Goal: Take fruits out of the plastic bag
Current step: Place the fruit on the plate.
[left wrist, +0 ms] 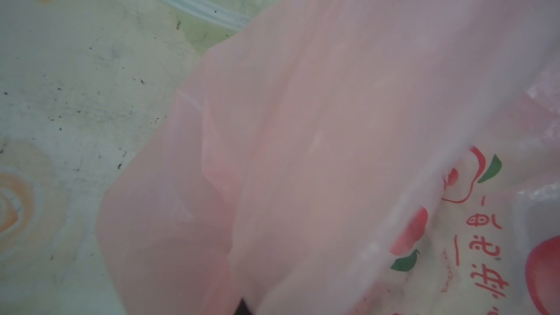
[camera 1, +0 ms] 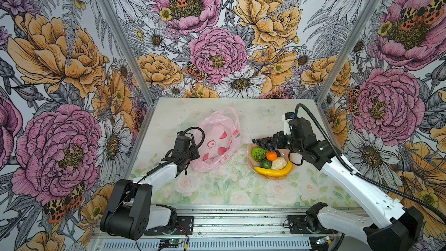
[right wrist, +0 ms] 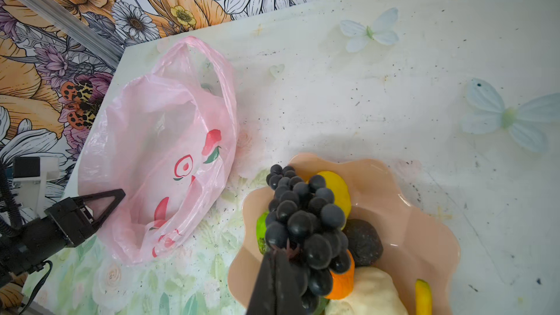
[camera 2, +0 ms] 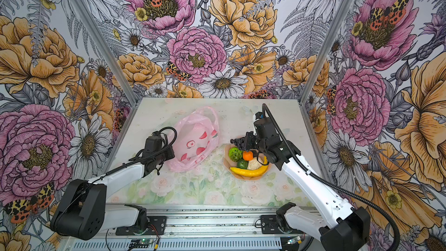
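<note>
A: Lowering gently seems wise: in a top view, right gripper (camera 1: pixel 272 141) pinches the grape bunch (camera 1: pixel 261 142) over the dish (camera 1: pixel 249 158), frame centre-right.
B: Left wrist: plastic bag (left wrist: pixel 303 146) fills it. Right wrist, lower left: left gripper (right wrist: pixel 119 193) pressed together on its edge.

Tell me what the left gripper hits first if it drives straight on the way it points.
The plastic bag. The left gripper, shut, seems pinched on the bag's edge, and pink film fills its wrist view. What lies behind the film I cannot tell.
</note>
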Robot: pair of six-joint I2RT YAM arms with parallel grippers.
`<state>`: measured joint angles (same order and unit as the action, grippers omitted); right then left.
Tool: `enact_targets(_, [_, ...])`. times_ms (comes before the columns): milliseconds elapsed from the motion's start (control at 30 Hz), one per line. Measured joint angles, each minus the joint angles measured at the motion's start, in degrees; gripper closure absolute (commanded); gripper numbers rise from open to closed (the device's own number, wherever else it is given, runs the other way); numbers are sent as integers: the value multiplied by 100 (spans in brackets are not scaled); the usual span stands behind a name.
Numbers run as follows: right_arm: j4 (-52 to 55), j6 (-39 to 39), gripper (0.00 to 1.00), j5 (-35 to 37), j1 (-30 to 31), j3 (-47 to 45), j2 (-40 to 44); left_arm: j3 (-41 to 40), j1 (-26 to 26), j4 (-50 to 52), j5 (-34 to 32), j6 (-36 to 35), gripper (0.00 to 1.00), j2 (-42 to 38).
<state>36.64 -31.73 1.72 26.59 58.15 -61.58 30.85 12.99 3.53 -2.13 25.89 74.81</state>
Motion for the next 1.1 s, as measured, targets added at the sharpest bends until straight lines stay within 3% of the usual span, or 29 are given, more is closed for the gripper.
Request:
enact_targets(467, [81,-170,100,350,-944,-1246,549,0,2,2,0,-2,99,61])
enact_targets(1100, [-144,96,100,1080,-1058,-1526,-114,0,28,2,0,-44,99,74])
